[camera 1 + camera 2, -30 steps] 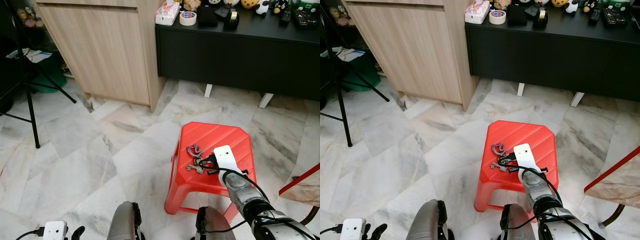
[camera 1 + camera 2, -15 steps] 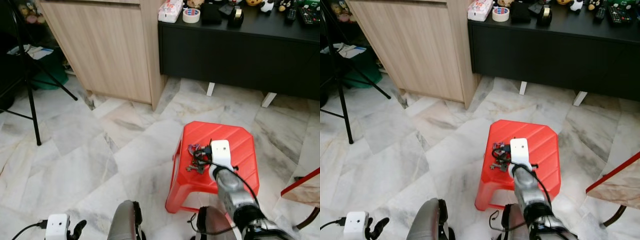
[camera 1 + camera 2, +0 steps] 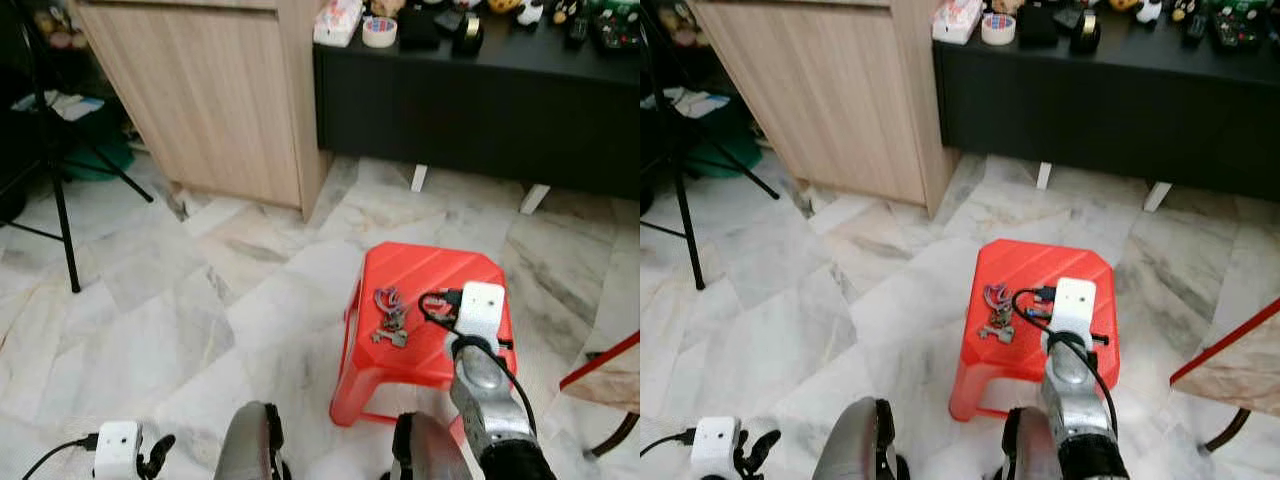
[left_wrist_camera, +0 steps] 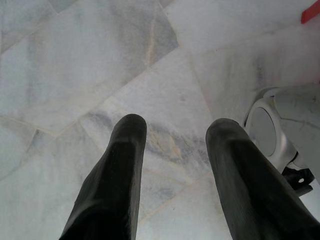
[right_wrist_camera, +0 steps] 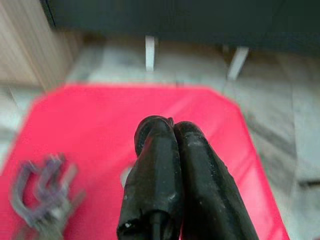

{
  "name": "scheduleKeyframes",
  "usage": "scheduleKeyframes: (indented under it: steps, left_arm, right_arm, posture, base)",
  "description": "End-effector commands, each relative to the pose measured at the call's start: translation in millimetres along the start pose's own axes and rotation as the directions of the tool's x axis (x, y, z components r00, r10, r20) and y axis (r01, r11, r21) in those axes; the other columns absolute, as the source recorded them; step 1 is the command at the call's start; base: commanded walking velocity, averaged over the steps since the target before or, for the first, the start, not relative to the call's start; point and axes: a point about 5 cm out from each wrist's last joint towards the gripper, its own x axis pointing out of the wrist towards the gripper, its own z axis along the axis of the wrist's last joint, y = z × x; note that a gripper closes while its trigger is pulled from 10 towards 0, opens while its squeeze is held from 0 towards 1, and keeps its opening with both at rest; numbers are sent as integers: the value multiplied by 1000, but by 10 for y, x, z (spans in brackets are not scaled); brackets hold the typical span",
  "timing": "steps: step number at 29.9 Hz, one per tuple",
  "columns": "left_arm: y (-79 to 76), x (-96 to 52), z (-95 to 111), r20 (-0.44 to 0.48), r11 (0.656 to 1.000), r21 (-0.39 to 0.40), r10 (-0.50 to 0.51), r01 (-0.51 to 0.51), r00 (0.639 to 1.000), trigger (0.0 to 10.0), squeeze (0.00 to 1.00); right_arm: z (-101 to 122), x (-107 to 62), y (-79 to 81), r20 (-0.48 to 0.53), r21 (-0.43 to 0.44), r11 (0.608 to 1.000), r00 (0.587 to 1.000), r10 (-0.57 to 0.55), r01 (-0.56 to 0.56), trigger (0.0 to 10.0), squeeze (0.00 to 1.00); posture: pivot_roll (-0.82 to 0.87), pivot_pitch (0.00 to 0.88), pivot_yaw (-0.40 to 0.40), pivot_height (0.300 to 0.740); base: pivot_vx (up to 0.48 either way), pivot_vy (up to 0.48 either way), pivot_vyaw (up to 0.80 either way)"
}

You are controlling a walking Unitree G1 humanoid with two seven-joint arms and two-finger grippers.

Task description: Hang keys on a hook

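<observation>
Floor (image 3: 180, 300): pale grey-white marble tiles, darker veining, glossy. Light wood cabinet (image 3: 215, 100) at upper left, plain flat front. Beside it, long low black sideboard (image 3: 480, 100) on white legs, top cluttered with small items: tissue box (image 3: 336, 22), tape roll (image 3: 378, 32), remotes. Red plastic stool (image 3: 430, 300) on floor, centre right. Black tripod legs (image 3: 62, 210) at far left, green object behind. Red-edged marble slab corner (image 3: 605, 375) at right edge.

R arm (image 3: 487, 400): silver-grey metal, jointed segs, white boxy wrist module, black cable looped over it | L wrist module (image 3: 117, 446): white box w/ black cable | fingers (image 4: 112, 185): long, black, matte, rounded tips | 2 grey rounded body parts w/ black trim, low centre
</observation>
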Motion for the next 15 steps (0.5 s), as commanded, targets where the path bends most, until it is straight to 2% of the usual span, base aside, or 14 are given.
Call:
scheduleKeyframes:
  steps: [1,8,10,15]
  left_arm:
    - [-6,-41,-103,-51,1000,4,0,0,999,10000,0]
    - [-24,-33,-117,-68,1000,12,-1,2,998,10000,0]
    - [-36,-30,-123,-71,1000,12,1,0,997,10000,0]
    - [-48,-3,-89,-64,1000,10,5,-4,998,10000,0]
  right_arm:
    - [10,-44,34,23,17,1000,1000,21,-21,0,0]
    - [-20,-175,86,56,51,998,998,27,-30,0,0]
    - [-4,-225,78,95,48,998,995,25,-30,0,0]
    - [36,-241,31,112,56,998,993,-32,25,0,0]
  posture:
    - [104,119,25,604]
    - [112,34,16,604]
    - [117,2,11,604]
    - [104,42,21,604]
  base:
    - [0,0,0]
    - [0,0,0]
    - [0,0,0]
    - [0,0,0]
